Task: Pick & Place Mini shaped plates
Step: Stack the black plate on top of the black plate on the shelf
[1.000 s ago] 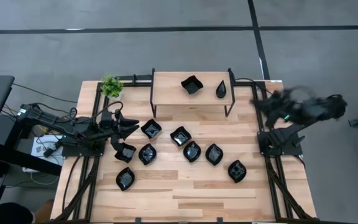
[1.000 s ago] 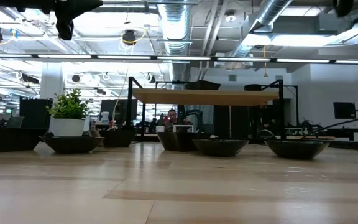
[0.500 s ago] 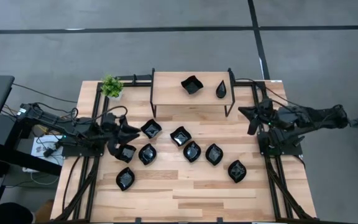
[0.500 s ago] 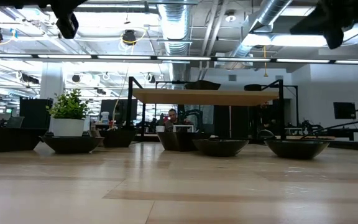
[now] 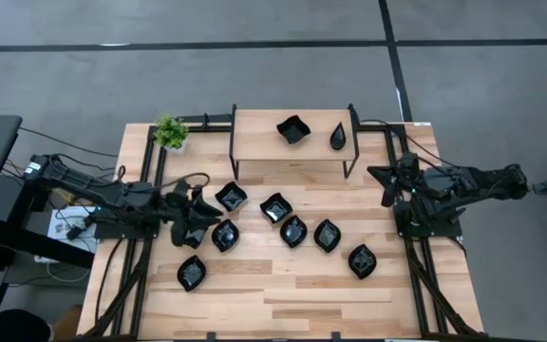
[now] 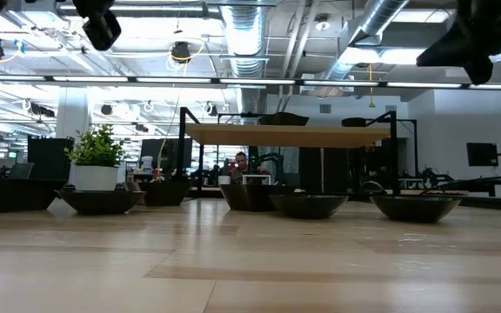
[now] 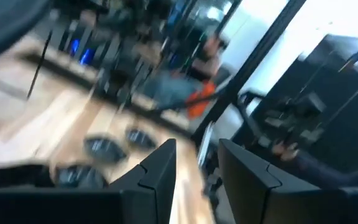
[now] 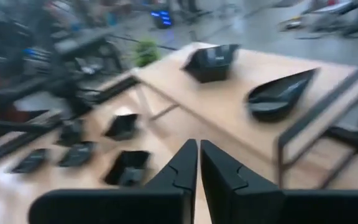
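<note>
From my station I see my left gripper [image 5: 198, 205] out over the left part of the table [image 5: 283, 294], its fingers [image 7: 160, 171] standing apart with a clear gap and nothing between them. A wavy-edged square plate [image 5: 231, 197] lies just ahead of it, an oval plate [image 5: 224, 235] sits just beside it toward the front edge, and another plate [image 5: 191, 274] rests farther toward that edge. Beyond these, spreading away from the left gripper toward the right side, a loose row of plates continues: one [image 5: 275, 207], then one [image 5: 293, 231], one [image 5: 327, 235] and one [image 5: 362, 260]. My right gripper [image 5: 387, 186] hangs above the table's right edge, fingers [image 8: 182, 165] pressed nearly together, only a thin slit showing, and it holds nothing. Ahead of it stands the raised wooden shelf [image 5: 254, 147], carrying a square plate [image 5: 293, 129] and a teardrop plate [image 5: 338, 137], the teardrop being the nearer to this gripper. A small potted plant [image 5: 170, 131] stands at the far left corner, behind the left gripper.
</note>
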`<state>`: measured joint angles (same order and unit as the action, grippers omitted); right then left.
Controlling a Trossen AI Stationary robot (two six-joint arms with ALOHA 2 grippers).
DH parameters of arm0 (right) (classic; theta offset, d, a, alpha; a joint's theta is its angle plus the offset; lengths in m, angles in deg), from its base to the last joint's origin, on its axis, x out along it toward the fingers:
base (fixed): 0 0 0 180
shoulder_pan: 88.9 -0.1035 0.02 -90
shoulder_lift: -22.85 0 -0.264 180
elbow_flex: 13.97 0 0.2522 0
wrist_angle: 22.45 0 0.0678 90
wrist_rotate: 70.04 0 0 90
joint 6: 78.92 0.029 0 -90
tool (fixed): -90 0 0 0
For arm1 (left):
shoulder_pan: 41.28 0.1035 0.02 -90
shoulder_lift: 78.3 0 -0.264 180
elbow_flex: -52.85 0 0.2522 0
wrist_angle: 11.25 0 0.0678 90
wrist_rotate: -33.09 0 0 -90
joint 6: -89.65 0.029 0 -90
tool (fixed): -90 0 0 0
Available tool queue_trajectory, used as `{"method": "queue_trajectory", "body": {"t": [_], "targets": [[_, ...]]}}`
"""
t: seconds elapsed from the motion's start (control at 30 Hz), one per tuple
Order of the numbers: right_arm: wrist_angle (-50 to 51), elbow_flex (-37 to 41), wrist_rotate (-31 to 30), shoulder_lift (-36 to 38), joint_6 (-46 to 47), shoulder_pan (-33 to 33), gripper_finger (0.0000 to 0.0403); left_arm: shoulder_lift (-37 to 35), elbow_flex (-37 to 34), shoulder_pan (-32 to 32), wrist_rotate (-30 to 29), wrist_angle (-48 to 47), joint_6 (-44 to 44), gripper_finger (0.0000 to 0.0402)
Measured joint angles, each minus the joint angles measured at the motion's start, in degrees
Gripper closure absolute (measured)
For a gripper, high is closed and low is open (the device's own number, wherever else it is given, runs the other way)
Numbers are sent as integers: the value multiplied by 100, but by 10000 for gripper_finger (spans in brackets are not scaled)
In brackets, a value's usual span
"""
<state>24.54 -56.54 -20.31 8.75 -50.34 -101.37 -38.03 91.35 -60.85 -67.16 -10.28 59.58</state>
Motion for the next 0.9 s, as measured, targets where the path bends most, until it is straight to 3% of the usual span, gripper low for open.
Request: {"method": "queue_trajectory", "body": {"t": [0.13,0.27,0.47,0.57,0.67,0.9], "targets": [[-584,471,279,670,-35,-217,385,511,739,4,26,-1414,-335,280],[-1763,963,295,1310,-814,-414,385,905,1536,86,57,-3041,-834,280],[-2325,1131,306,1368,-1340,-591,387,1022,2193,321,210,-5383,-1961,280],[-2280,1146,326,1387,-1401,-630,385,949,2200,651,196,-5592,-2144,280],[-2295,1139,293,1387,-1413,-628,383,1027,2205,1123,358,-5518,-1740,280],[-2304,1139,284,1387,-1350,-623,385,1808,2207,3056,2129,-5471,-278,280]]}}
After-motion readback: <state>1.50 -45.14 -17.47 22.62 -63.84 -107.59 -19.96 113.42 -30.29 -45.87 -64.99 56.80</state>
